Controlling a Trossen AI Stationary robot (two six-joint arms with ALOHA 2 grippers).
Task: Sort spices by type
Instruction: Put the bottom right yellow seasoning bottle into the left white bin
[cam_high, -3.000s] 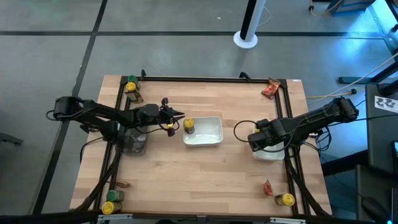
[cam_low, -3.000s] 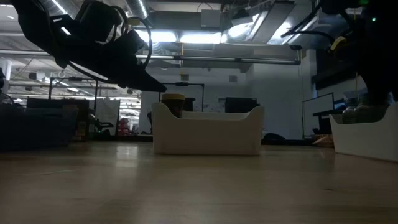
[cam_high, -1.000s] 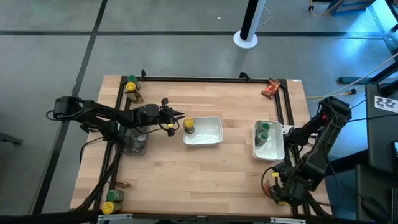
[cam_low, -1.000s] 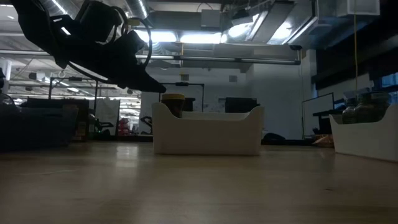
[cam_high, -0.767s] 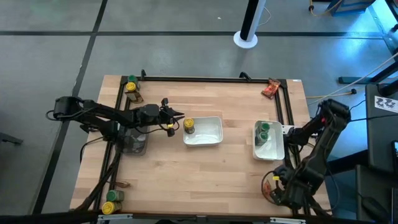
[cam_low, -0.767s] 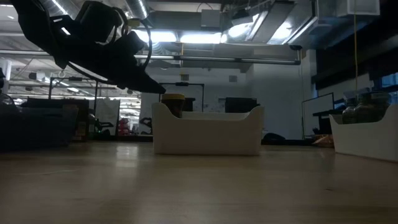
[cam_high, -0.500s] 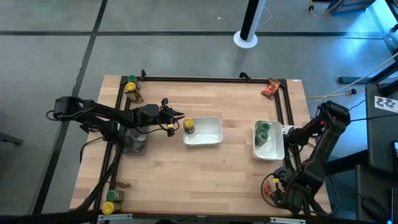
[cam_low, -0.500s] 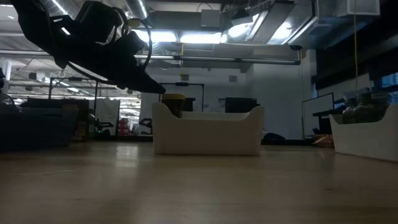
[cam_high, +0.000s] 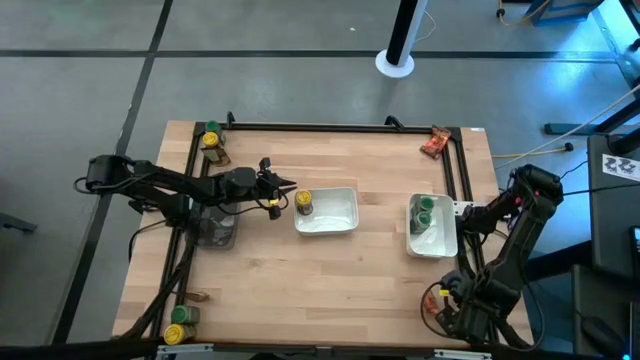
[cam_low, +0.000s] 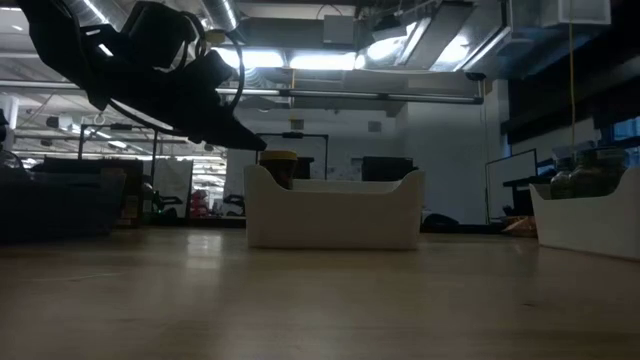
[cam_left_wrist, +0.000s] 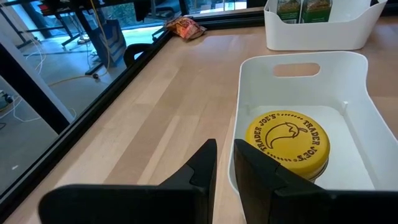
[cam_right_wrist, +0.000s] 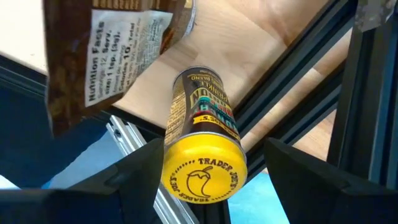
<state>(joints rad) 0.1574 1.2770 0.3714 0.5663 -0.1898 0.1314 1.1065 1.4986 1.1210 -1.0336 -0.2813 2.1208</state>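
Right gripper (cam_right_wrist: 205, 180) jaws standing apart around yellow-lidded jar (cam_right_wrist: 202, 155) at table (cam_high: 340, 270) corner; left gripper (cam_left_wrist: 224, 163) jaws sitting together beside tray (cam_left_wrist: 298, 62).

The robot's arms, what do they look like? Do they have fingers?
Both are dark, thin and jointed, with black cables looping beside them. The left arm has small yellow marks near its tip. Each ends in two flat, dark, pointed fingers, like a beak. The right arm looks the same.

Four yellow-lidded jars (cam_high: 304, 201), four green-lidded jars (cam_high: 424, 210), three packets (cam_high: 434, 143).
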